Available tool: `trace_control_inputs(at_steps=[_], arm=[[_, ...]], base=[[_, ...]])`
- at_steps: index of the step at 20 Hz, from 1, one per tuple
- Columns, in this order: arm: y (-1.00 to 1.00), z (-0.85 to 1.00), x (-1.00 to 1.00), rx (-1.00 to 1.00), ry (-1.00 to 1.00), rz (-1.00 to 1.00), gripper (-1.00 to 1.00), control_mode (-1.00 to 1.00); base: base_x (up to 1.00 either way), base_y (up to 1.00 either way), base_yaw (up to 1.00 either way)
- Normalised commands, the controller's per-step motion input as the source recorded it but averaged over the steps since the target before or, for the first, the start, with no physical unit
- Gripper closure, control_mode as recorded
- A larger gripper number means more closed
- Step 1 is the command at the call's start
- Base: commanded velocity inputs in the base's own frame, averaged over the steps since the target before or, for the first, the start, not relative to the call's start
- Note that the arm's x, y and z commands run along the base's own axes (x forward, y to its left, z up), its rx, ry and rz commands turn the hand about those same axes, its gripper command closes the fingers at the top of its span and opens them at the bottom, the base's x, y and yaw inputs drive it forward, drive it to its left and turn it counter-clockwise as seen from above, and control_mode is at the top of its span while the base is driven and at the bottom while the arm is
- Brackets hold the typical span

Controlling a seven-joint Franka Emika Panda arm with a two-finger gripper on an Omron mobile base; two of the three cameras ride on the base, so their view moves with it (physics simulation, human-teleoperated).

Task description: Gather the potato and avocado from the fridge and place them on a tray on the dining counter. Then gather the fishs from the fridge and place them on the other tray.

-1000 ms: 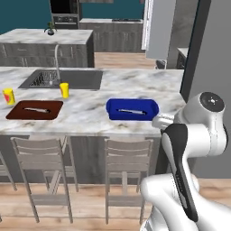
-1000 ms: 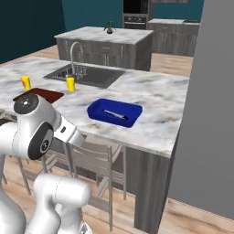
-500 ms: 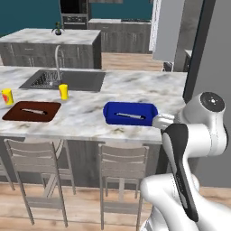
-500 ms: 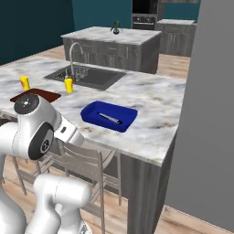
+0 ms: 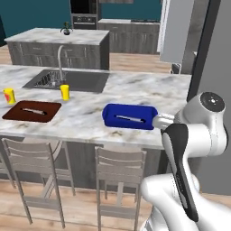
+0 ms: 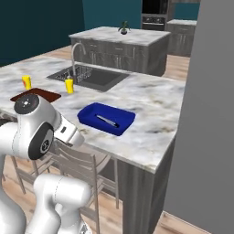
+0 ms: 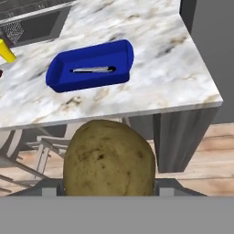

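Now, hand (image 7: 109, 192): holding the potato (image 7: 109, 157), which sits large and brown between its fingers, out over the chairs short of the surface edge.
Blue tray (image 7: 91, 66): on the marbled dining surface (image 5: 85, 119), near its fridge-side end, with a slender grey utensil (image 7: 93, 70) lying in it.
Reddish-brown tray (image 5: 31, 111): well apart along the same surface, another utensil (image 5: 33, 110) inside.
Yellow cups (image 5: 65, 92): beside the sink (image 5: 67, 80).

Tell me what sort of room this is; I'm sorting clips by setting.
A rendered home kitchen, it seems: a marbled dining counter with an inset sink and faucet, chairs tucked under it, and a built-in oven on the far wall.
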Motion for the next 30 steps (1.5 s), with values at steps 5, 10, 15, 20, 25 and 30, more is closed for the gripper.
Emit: trace_control_inputs(at_steps=[5, 10, 15, 20, 25, 30], arm=[[0.00, 0.00, 0.00, 0.00, 0.00, 0.00, 1.00, 1.00], [0.00, 0.00, 0.00, 0.00, 0.00, 0.00, 1.00, 1.00], [-0.05, 0.00, 0.03, 0.02, 0.00, 0.03, 1.00, -1.00], [-0.23, 0.02, 0.31, 0.10, 0.03, 0.11, 1.00, -1.00], [-0.16, 0.08, 0.50, 0.11, 0.05, 0.05, 1.00, -1.00], [0.00, 0.01, 0.56, 0.02, 0.07, 0.00, 1.00, -1.00]], base=[[0.20, -0.44, 0.15], [0.14, -0.35, 0.14], [0.13, -0.22, 0.10], [0.00, 0.00, 0.00], [0.00, 0.00, 0.00], [0.00, 0.00, 0.00]])
